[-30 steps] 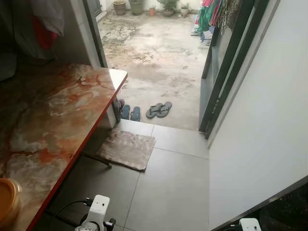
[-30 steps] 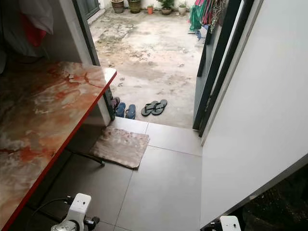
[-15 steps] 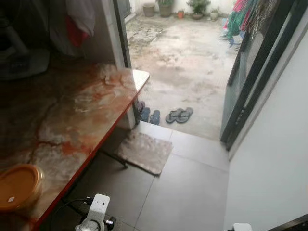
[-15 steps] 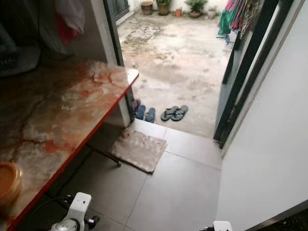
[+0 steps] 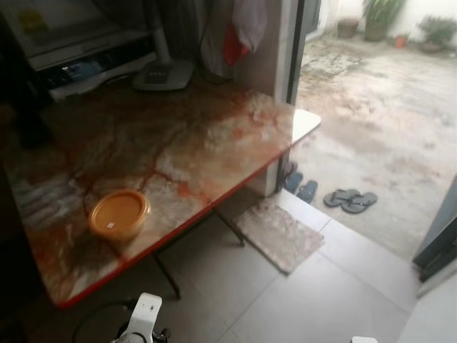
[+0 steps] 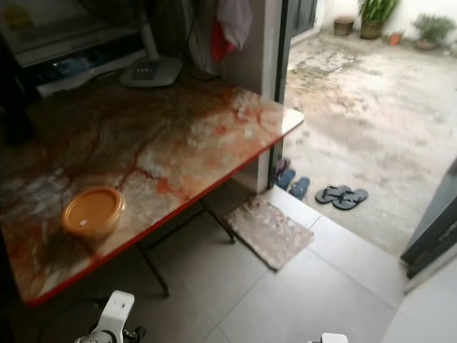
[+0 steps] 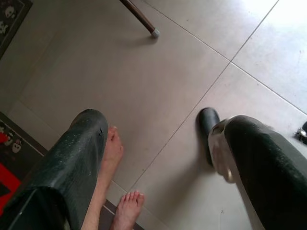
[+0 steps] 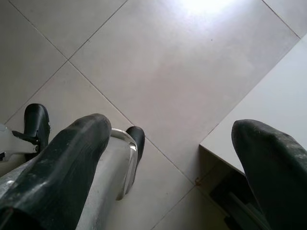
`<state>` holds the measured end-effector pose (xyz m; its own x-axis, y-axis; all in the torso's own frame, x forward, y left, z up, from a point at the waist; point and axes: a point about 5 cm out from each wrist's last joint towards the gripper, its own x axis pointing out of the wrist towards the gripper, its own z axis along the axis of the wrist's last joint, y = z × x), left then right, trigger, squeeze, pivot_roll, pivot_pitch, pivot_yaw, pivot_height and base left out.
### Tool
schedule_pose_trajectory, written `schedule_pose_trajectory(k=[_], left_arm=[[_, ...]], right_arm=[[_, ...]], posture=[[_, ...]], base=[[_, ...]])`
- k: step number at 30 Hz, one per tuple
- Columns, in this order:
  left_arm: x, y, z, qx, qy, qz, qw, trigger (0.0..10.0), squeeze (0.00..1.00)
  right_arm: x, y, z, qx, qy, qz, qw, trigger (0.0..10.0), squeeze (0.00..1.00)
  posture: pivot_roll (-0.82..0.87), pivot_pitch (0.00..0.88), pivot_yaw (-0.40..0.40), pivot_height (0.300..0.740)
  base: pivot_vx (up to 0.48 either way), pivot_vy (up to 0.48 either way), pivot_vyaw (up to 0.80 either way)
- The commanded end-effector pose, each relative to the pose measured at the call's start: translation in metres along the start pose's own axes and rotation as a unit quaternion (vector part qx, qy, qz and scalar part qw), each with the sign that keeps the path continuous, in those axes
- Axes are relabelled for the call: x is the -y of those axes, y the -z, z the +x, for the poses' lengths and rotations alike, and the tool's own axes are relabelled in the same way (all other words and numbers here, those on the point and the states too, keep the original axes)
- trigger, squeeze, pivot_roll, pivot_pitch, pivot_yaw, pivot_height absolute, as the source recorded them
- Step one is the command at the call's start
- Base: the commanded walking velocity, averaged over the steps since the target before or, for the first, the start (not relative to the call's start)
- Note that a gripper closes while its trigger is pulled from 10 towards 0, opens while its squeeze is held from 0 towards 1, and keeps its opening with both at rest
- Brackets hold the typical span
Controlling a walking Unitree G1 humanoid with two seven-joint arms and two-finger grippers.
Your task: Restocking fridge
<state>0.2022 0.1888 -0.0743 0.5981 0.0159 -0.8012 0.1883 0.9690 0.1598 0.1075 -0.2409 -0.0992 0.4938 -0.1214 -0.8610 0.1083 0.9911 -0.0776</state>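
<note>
An orange lidded container (image 5: 118,214) sits near the front edge of a red-and-white marbled table (image 5: 207,136) on my left. Both arms hang low at my sides. Just the white wrists of both arms show at the bottom of the head views. In the left wrist view my left gripper (image 7: 163,124) is open over grey floor tiles, holding nothing. In the right wrist view my right gripper (image 8: 170,127) is also open and empty above the tiles, beside the corner of a white panel (image 8: 268,110).
A person's bare feet (image 7: 115,191) stand close behind my left gripper. A doormat (image 5: 278,232) lies by the open doorway, with sandals (image 5: 350,200) and blue slippers (image 5: 300,187) outside on the concrete yard. A fan base (image 5: 163,73) and an appliance (image 5: 78,57) stand at the table's back.
The camera has swung left: the table and orange container now fill the left and middle, and the white wall on the right has slid mostly out of view. Both arms still hang.
</note>
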Motion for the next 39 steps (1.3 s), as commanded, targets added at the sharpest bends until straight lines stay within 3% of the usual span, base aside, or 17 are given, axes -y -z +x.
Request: schedule_pose_trajectory(k=[1, 16, 19, 39], left_arm=[[-0.0048, -0.0003, -0.0003, 0.0, -0.004, 0.009, 1.0, 10.0, 0.0], [-0.0065, -0.006, 0.0005, 0.009, -0.01, -0.002, 1.0, 10.0, 0.0], [-0.0057, -0.006, 0.0005, 0.009, -0.009, -0.002, 1.0, 10.0, 0.0], [-0.0058, -0.0062, 0.0006, 0.009, -0.009, -0.002, 1.0, 10.0, 0.0]], right_arm=[[-0.0049, -0.0004, 0.0008, 0.0, -0.003, 0.002, 1.0, 10.0, 0.0], [-0.0073, 0.0007, 0.0009, -0.001, -0.003, 0.007, 1.0, 10.0, 0.0], [-0.007, 0.0018, 0.0009, -0.003, 0.002, 0.026, 1.0, 10.0, 0.0], [-0.0127, 0.0034, 0.0014, -0.013, -0.011, 0.011, 1.0, 10.0, 0.0]], posture=[[0.05, 0.083, 0.029, 0.74], [0.05, 0.089, 0.031, 0.74], [0.05, 0.089, 0.031, 0.74], [0.05, 0.091, 0.034, 0.74]], base=[[0.0, 0.0, 0.8], [0.0, 0.0, 0.8], [0.0, 0.0, 0.0], [0.0, 0.0, 0.0]])
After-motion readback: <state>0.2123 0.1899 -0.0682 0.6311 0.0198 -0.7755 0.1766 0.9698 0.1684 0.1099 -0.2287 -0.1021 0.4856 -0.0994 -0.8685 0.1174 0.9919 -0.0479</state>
